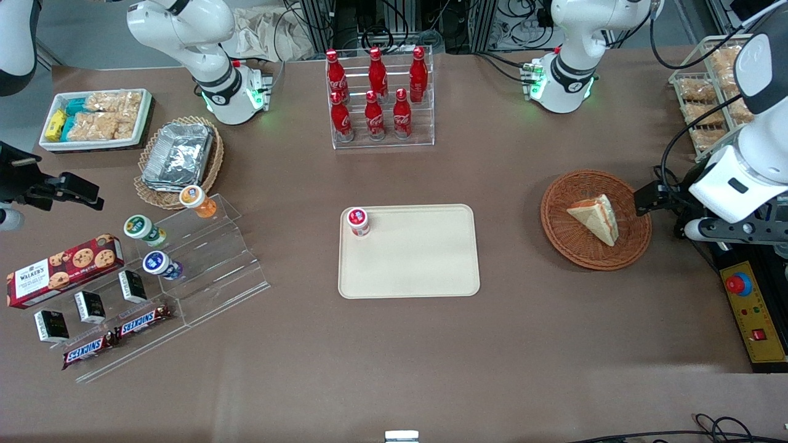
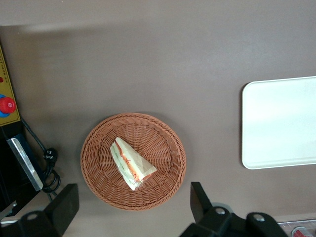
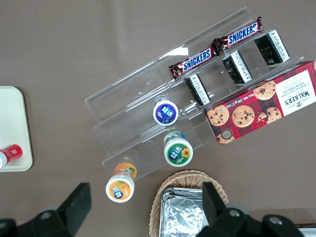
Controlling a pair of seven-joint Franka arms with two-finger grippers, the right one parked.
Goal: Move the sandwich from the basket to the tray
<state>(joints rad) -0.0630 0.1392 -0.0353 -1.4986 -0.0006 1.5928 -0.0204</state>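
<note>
While untouched, the sandwich (image 1: 596, 218) lies flat in the basket (image 1: 563, 237), right of frame centre; the tray (image 1: 425, 271), mid-frame, sits well apart, mostly bare for delivery. The hand (image 2: 133, 210) hovers above, fingers spread, empty.

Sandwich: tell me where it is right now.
The sandwich lies in the reddish-brown basket toward the working arm's end of the table, beside the beige tray. The open gripper hovers above the basket, apart from it.

Red-capped cup (image 1: 358, 221), six cola bottles (image 1: 376, 92) in rack, Walkers cookie box (image 1: 64, 269), Snickers bars (image 1: 116, 336).
</note>
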